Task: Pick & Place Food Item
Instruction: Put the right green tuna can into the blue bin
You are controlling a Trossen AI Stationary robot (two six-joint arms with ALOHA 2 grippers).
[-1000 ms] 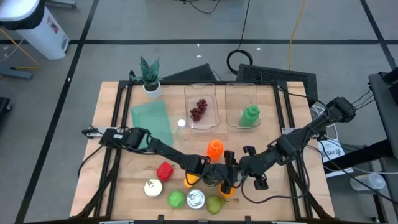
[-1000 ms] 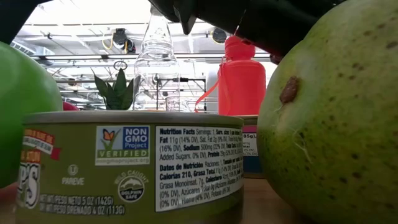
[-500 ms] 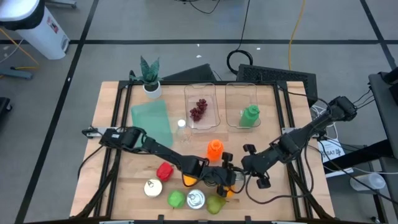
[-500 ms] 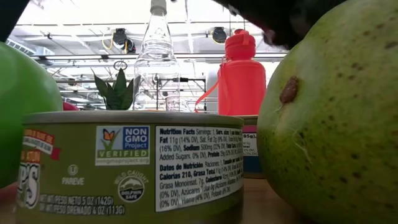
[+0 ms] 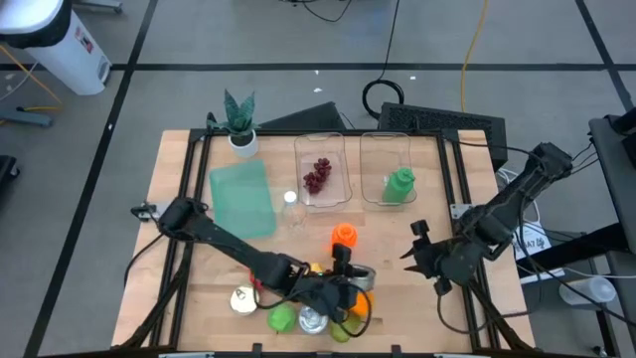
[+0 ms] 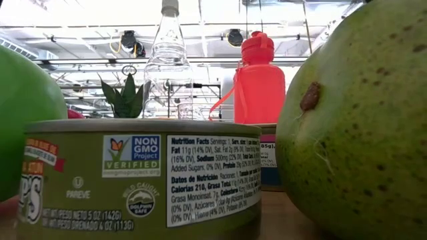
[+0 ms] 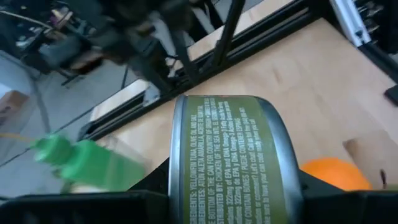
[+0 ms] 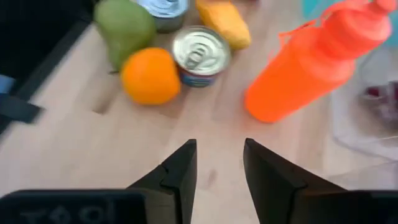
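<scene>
My left gripper (image 5: 350, 284) hangs over the cluster of food near the table's front edge, shut on a tuna can with an olive label (image 7: 233, 158). My right gripper (image 8: 217, 165) stands open, holding nothing, above bare wood to the right of the orange bottle (image 8: 311, 62); in the high view it (image 5: 409, 243) is right of the cluster. On the table below lie an orange (image 8: 149, 76), a blue-labelled can (image 8: 200, 53), a pear (image 8: 124, 25), a second olive can (image 6: 140, 173) and a green apple (image 5: 281, 318). My left gripper has the olive can between its two fingers, the can lying on its side across the gap. The can's two rimmed ends (image 7: 177, 155) face the fingers, and its curved label faces the wrist camera. The can hides the contact itself. It is clear of the table.
Two clear trays stand at the back: one (image 5: 320, 149) with grapes, one (image 5: 386, 149) with a green bottle. A green board (image 5: 243, 194), a potted plant (image 5: 238, 119) and a clear bottle (image 5: 290, 204) are at the back left. Bare wood lies under my right gripper.
My left gripper has risen and shifted left with the can; its arm has left the top of the low view. My right gripper has drawn away from the cluster toward the table's right edge and rolled.
</scene>
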